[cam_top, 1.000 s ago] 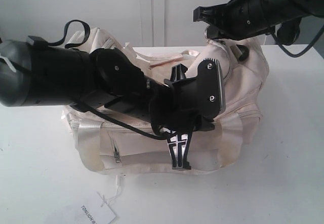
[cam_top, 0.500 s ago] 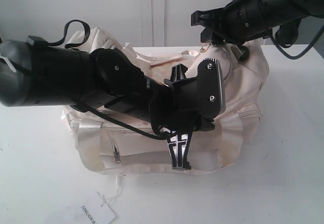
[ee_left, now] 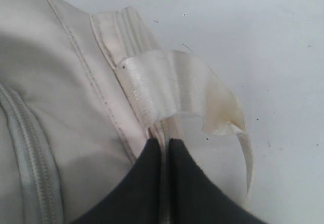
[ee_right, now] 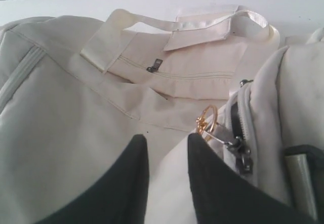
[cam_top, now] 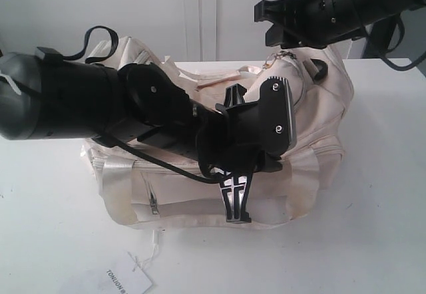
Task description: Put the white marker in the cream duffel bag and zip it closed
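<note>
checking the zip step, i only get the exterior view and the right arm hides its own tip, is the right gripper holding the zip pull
observer: No. The right wrist view shows the right gripper open with nothing between its jaws. The gold ring zip pull sits close beside one finger, not between them.
operator: ok and the left one, gripping anything
observer: In the left wrist view the left gripper is closed to a sliver on what looks like a seam of the cream duffel bag, just below a satin handle.
</note>
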Robot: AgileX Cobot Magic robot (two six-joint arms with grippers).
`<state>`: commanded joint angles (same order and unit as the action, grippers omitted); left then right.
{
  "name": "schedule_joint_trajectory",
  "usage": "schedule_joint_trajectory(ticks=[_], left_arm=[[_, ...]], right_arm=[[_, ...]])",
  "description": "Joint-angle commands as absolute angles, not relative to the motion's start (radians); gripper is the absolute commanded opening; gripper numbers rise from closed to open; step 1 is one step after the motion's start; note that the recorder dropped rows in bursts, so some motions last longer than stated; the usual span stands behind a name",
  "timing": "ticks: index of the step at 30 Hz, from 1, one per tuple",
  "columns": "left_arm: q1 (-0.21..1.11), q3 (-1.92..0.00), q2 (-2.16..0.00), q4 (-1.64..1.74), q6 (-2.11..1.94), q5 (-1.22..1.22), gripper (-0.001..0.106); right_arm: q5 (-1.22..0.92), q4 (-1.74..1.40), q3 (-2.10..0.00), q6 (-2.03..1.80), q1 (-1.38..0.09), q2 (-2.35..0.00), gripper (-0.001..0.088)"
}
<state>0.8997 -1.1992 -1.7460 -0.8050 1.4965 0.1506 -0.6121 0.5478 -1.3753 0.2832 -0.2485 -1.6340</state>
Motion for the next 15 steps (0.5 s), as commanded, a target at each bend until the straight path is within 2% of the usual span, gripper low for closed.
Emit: schedule_joint_trajectory(ticks=[4, 15], left_arm=[[0.9, -1.199, -1.746, -0.805, 1.494, 0.151, 0.0], [0.9, -1.199, -1.746, -0.805, 1.494, 0.151, 0.0]], right_arm=[[-0.691, 0.546, -1.375, 0.321, -0.248, -1.623, 0.0001], [-0.711, 0.544, -1.375, 0.321, -0.248, -1.622, 0.0]])
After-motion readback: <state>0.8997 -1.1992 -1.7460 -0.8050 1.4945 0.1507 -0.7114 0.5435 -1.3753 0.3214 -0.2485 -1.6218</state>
